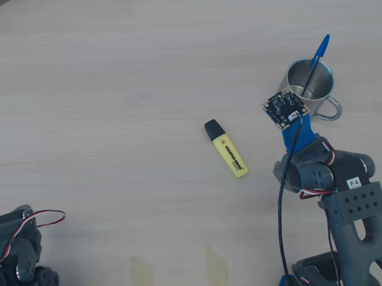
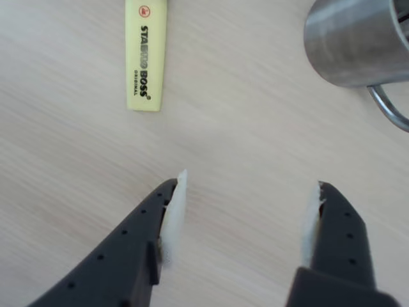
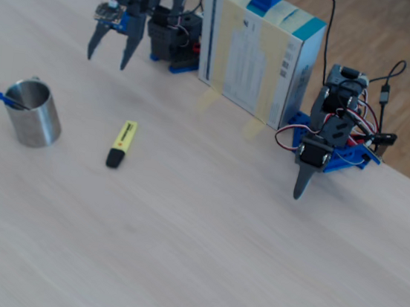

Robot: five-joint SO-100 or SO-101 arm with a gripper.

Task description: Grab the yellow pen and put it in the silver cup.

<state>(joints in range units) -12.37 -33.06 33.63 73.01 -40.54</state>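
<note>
The yellow pen [image 1: 227, 149] lies flat on the wooden table, black cap toward the far left in the overhead view. It also shows at the top left of the wrist view as the yellow pen [image 2: 147, 57], ahead and left of my gripper [image 2: 250, 182]. The gripper is open with nothing between its fingers and hangs above the table, apart from the pen. The silver cup [image 1: 310, 82] stands upright at the right, and in the wrist view the silver cup [image 2: 358, 41] is at the top right. In the fixed view my gripper [image 3: 110, 56] hovers behind the silver cup [image 3: 36, 114] and the yellow pen [image 3: 120, 143].
A thin blue ballpoint pen [image 1: 317, 58] stands in the cup. My arm [image 1: 317, 170] enters from the lower right of the overhead view. A second arm [image 3: 325, 146] rests at the table's edge, and a white and teal box [image 3: 258, 51] stands behind.
</note>
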